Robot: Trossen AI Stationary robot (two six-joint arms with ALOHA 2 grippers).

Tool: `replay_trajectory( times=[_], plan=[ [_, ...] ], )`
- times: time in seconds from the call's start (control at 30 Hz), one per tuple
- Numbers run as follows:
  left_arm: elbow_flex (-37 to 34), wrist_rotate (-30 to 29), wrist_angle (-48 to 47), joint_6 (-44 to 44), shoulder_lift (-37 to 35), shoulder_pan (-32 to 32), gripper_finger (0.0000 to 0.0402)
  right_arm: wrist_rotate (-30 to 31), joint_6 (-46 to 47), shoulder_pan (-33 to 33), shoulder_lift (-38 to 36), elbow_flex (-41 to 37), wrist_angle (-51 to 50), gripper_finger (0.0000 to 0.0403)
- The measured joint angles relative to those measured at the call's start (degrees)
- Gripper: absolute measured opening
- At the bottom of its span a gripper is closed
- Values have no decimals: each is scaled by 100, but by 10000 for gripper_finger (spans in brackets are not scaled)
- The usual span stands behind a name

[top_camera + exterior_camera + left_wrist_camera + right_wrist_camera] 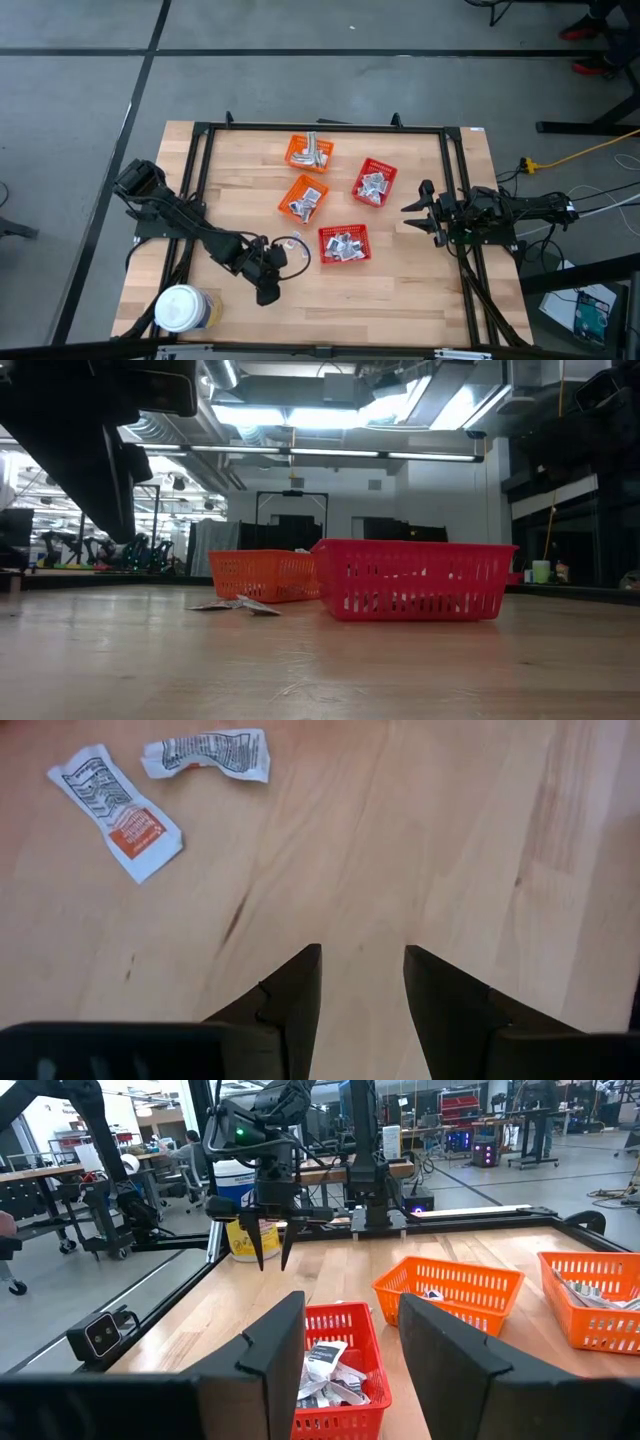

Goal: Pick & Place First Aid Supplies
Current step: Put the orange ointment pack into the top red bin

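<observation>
Left claw [362, 982]: open, empty, above bare counter [400, 840].
Sachets [120, 810]: two loose, near the left claw.
Right claw [418, 210]: open, empty, at right edge.

No legible text is found. Fine black print and an orange block are seen on two sachets [117, 810] [205, 754] on the table [400, 850]; wording cannot be read.

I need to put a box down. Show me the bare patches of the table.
Free: the near strip between the white-lidded jar and the right corner, and the far-left stretch beside the orange basket. Crowded: the middle, with four baskets, loose packets and the left tool.
</observation>
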Motion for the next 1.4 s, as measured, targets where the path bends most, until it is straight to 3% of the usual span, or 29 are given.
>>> replay_trajectory(
  times=[0.63, 0.87, 1.4],
  plan=[
    [0, 47, 176, 260, 0, -2, 137, 0, 0, 0, -2, -1, 0, 163],
    [0, 48, 298, 929, 1, 121, 137, 0, 2, 0, 0, 0, 0, 163],
    [0, -176, 7, 2579, 60, 1101, 137, 0, 0, 0, 0, 0, 0, 163]
  ],
)
